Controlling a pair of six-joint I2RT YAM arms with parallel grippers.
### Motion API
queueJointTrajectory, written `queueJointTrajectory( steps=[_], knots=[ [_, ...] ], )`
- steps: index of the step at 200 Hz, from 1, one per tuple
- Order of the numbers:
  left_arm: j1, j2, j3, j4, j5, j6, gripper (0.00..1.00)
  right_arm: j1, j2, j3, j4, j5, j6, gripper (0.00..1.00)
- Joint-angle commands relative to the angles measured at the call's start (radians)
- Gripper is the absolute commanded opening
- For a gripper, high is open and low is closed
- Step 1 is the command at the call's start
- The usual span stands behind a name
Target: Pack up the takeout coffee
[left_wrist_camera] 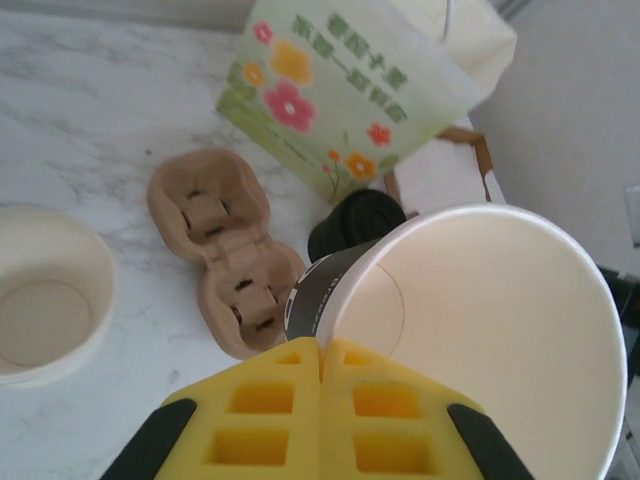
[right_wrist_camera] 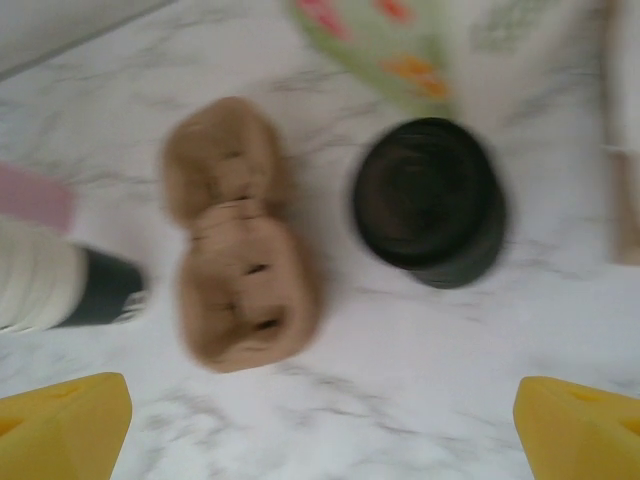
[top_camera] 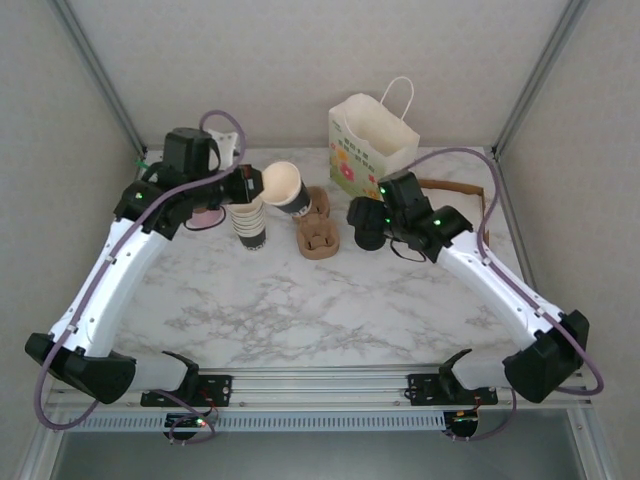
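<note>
In L claw (left_wrist_camera: 322,352): 1 cup (left_wrist_camera: 500,330); 1 bag (left_wrist_camera: 330,90), 1 carrier (left_wrist_camera: 225,250) nearby.

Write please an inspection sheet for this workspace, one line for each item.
Surface: marble-pattern table, no spill seen.
Job's things: paper cup, lidless, tilted in the left gripper; paper bag upright at the back; cup carrier empty.
Clutter: stack of cups; black lid stack; pink item, unclear.
Grippers: left shut on the cup wall; right gripper open above the table.
Cables: purple cables along both arms.
Surroundings: pale walls, metal frame posts.
</note>
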Motion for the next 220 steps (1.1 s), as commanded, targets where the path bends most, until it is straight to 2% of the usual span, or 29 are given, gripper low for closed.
queueJointTrajectory(
  steps=[1,35,90,183,220],
  knots=[
    [-0.065,0.02,-0.062,-0.037,-0.035,0.017,0.0,-0.052,-0.077,-0.079,-0.11,0.151,0.025,0.99],
    [-0.173,0.071,-0.168,0.004,-0.057,-0.009,0.0,-0.121,-0.173,-0.204,-0.074,0.144,0.024,0.99],
    [-0.298,0.226,-0.245,0.109,-0.113,-0.067,0.0,-0.13,-0.194,-0.269,-0.032,0.131,0.0,0.99],
    [-0.338,0.356,-0.28,0.202,-0.148,-0.107,0.0,-0.13,-0.199,-0.332,0.054,0.126,-0.078,0.99],
    [-0.344,0.373,-0.293,0.212,-0.153,-0.115,0.09,-0.13,-0.167,-0.329,0.069,0.079,-0.103,0.99]
  ],
)
